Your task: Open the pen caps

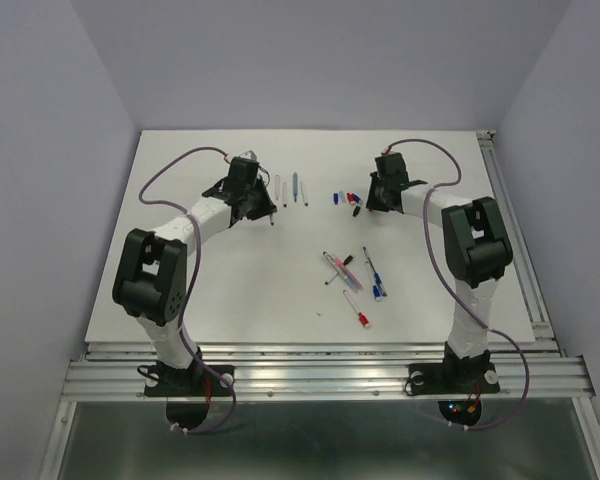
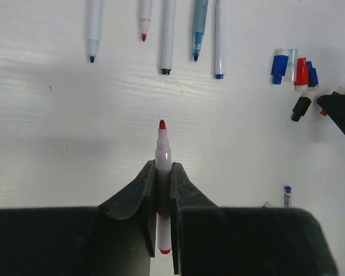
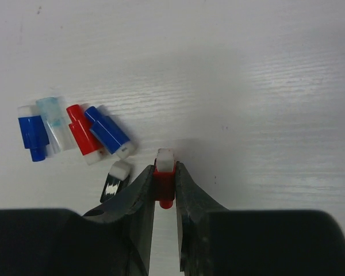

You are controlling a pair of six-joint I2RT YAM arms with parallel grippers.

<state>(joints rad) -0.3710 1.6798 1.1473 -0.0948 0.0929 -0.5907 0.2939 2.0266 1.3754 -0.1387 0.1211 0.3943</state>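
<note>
White tabletop (image 1: 230, 290), pale lavender walls on three sides. No tray, bin or other container in view; everything lies loose on the surface.

Nearest the arm bases: a scatter of capped pens (image 1: 352, 275), with one red-capped pen (image 1: 361, 319) lying a little apart toward the near edge. Count unclear from the top view; I judge six. These are the work left.

Mid-table, left gripper (image 2: 163, 168): fingers clamped on the barrel of a red pen (image 2: 162, 141). Its tip is bare and points away from the wrist; no cap on it.

Right gripper (image 3: 164, 168): fingers pinched on a red cap (image 3: 165, 177), held just beside the cap pile. Cannot tell whether the cap touches the table.

Farther out: loose pen caps (image 3: 75, 135) in a small heap. Two are blue, one red, one clear and one black; the red and one blue are touching, the black slightly apart. Beyond the left gripper, a row of five bare pens (image 2: 167, 34) lies roughly parallel, with the heap off the row's right end.

Progress, as judged: five pens opened and sorted, barrels in the row, caps in the heap. The sixth is pulled apart, its halves one in each gripper and not yet set down. About halfway.
</note>
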